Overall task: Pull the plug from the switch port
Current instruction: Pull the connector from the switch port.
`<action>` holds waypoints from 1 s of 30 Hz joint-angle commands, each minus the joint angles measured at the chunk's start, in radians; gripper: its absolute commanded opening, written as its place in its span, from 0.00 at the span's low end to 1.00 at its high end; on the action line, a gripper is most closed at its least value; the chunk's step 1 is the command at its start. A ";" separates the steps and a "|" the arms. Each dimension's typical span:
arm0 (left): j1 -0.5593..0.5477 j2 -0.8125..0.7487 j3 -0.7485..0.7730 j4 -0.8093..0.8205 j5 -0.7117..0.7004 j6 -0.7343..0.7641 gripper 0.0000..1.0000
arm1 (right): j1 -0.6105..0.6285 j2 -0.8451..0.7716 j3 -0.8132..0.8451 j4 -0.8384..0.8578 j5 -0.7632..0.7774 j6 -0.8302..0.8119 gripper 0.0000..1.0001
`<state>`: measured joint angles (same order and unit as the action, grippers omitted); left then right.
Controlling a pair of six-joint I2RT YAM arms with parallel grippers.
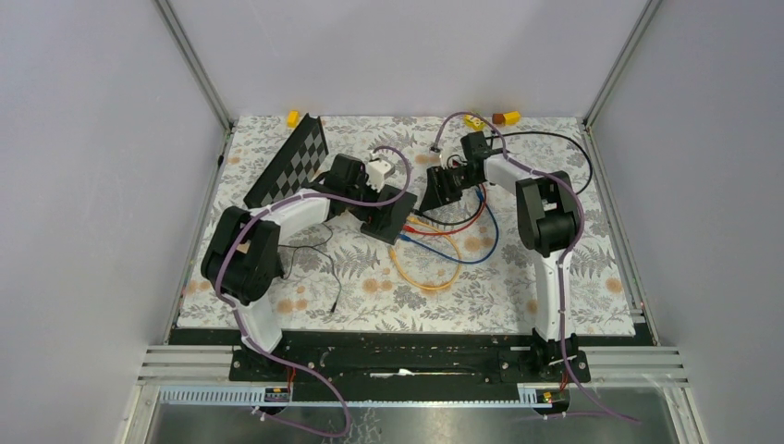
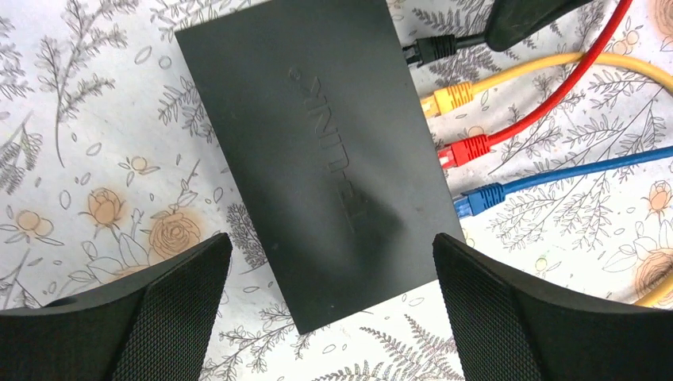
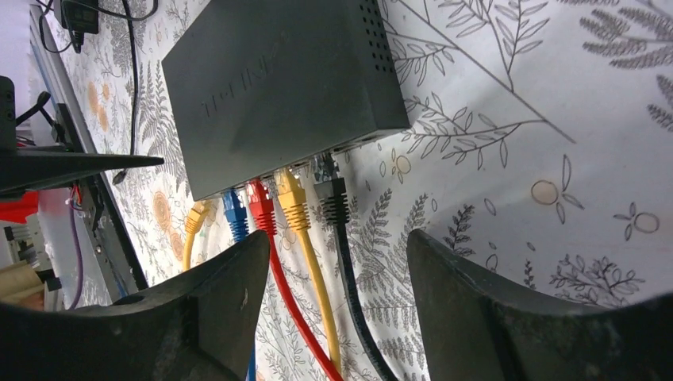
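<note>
While the left tool [image 2: 329, 254] hung wide open over the switch [image 2: 317, 151] at mid worktop [image 1: 518, 277], the right tool [image 3: 337, 238] faced the port edge, parted and gripping nothing. Plugs lay straight ahead, cables trailing back toward it; black plug [image 3: 333, 202] and yellow plug [image 3: 294, 202] lined up with its gap. Right arm nearer. Only the right wrist view showed the ports; the left showed the lid.

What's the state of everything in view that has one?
switch: lying flat, label up
black plug: in port
yellow plug: in port
red plug: in port
blue plug: in port
end yellow plug: loose on table, in no port
left gripper: open, above switch
right gripper: open, holding nothing
</note>
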<state>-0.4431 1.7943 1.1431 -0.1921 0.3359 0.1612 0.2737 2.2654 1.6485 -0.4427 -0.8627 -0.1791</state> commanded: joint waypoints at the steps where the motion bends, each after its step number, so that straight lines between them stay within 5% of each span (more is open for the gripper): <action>1: -0.023 -0.028 0.014 0.067 -0.017 0.028 0.99 | -0.001 0.034 0.064 -0.016 -0.052 0.011 0.70; 30: -0.109 0.103 -0.005 0.010 -0.077 -0.003 0.98 | 0.017 0.198 0.057 0.062 -0.201 0.147 0.56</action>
<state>-0.5434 1.8511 1.1439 -0.1104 0.2451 0.1837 0.2737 2.3913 1.6928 -0.3702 -1.1118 -0.0410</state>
